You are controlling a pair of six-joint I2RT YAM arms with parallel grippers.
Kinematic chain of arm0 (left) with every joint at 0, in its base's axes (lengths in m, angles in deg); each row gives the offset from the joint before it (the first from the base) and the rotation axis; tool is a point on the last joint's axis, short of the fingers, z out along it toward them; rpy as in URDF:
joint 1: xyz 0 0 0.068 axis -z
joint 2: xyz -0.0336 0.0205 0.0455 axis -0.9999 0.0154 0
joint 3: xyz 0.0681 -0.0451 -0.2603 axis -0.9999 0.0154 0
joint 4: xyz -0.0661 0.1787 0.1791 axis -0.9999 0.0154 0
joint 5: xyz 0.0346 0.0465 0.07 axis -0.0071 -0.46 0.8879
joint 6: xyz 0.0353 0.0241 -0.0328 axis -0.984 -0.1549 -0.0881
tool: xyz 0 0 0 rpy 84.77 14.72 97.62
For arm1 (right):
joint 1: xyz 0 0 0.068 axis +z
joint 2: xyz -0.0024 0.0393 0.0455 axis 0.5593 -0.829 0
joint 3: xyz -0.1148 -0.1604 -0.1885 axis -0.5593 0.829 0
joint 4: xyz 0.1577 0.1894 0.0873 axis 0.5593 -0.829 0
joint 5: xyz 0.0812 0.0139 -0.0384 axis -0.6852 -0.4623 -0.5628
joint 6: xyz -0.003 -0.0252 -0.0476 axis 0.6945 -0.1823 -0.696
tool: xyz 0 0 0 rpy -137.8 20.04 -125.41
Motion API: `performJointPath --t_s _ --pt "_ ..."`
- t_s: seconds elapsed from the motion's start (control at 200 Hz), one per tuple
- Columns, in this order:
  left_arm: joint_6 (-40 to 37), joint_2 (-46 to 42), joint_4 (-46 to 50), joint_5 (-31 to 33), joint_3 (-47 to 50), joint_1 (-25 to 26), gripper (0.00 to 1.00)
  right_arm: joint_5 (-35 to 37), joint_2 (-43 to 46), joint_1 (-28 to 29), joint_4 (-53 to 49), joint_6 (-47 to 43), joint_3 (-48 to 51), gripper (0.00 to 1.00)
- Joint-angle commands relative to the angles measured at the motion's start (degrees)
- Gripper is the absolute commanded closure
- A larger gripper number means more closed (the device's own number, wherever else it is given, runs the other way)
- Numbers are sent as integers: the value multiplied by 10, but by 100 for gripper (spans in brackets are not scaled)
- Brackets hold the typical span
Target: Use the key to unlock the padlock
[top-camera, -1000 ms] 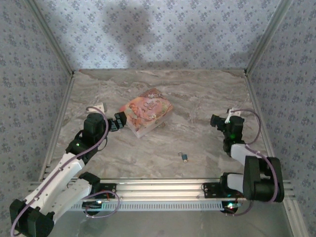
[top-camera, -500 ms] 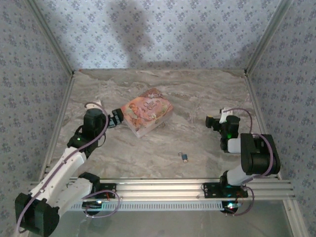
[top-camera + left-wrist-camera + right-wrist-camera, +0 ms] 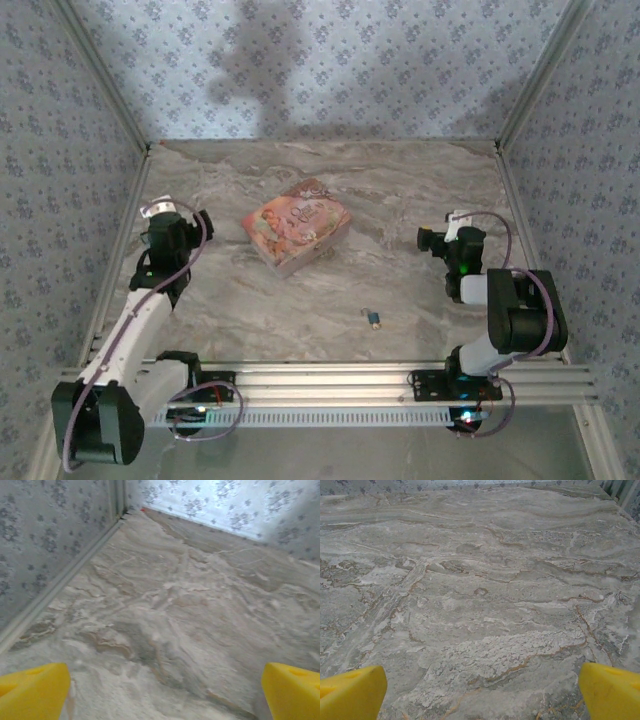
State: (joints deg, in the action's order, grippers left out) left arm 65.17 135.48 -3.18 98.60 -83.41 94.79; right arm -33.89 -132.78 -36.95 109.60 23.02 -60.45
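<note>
The padlock (image 3: 372, 319) is lying on the marble surface (image 3: 400, 190) near the front rail, well apart from both arms. The left tool (image 3: 205, 222) is gaping wide left of the pink box (image 3: 296, 225), its arm reaching along the left wall. The right tool (image 3: 425, 240) is gaping wide too, with its elbow sharply folded.

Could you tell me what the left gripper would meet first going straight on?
Nothing nearby: the left gripper, jaws open, faces bare table, and the way looks free up to the far wall, though depth is unclear.

Marble table (image 3: 400, 200): box (image 3: 296, 226), padlock (image 3: 372, 319)
</note>
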Motion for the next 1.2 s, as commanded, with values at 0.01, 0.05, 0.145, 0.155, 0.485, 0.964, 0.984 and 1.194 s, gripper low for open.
performJointPath --t_s 0.01,0.05,0.145,0.155,0.485,0.964,0.984,1.194 --pt "-92 28 -104 21 44 -5 2 11 -1 4 -4 -10 -7 0" --pt "-107 41 -118 22 52 -5 2 12 -2 3 -4 -10 -8 0" --pt "-116 76 -127 32 57 -13 2 12 -2 3 -4 -10 -8 0" --pt "-116 80 -129 32 58 -15 2 12 -2 3 -4 -10 -8 0" --pt "-152 154 -301 -42 130 -37 2 12 -2 4 -4 -10 -7 0" --pt "-143 223 -487 -190 167 -87 2 13 -1 4 -4 -11 -8 0" --pt "-141 233 -509 -191 174 -87 2 13 -2 5 -4 -11 -8 0" --pt "-154 301 -646 -228 215 -85 2 14 -2 6 -5 -11 -8 0"
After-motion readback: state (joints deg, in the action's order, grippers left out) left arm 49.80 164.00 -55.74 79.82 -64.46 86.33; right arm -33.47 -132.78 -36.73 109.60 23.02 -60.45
